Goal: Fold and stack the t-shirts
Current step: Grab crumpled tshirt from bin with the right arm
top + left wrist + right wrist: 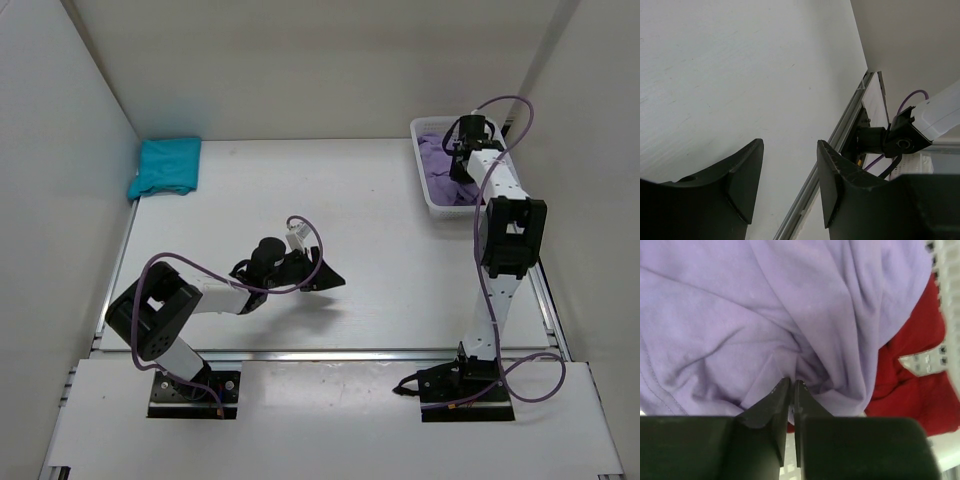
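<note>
The teal t-shirt (166, 167) lies folded at the table's far left corner. The lavender t-shirt (440, 170) lies crumpled in the white basket (428, 200) at the far right; in the right wrist view (765, 310) it fills most of the frame. The red t-shirt (912, 375) lies under it, at the basket's wall. My right gripper (791, 385) is down in the basket, shut on a pinched fold of the lavender t-shirt. My left gripper (325, 277) is open and empty, low over the bare table near the middle (789, 150).
White walls enclose the table on the left, back and right. A metal rail (330, 354) runs along the table's near edge. The right arm (505, 240) stretches up the right side to the basket.
</note>
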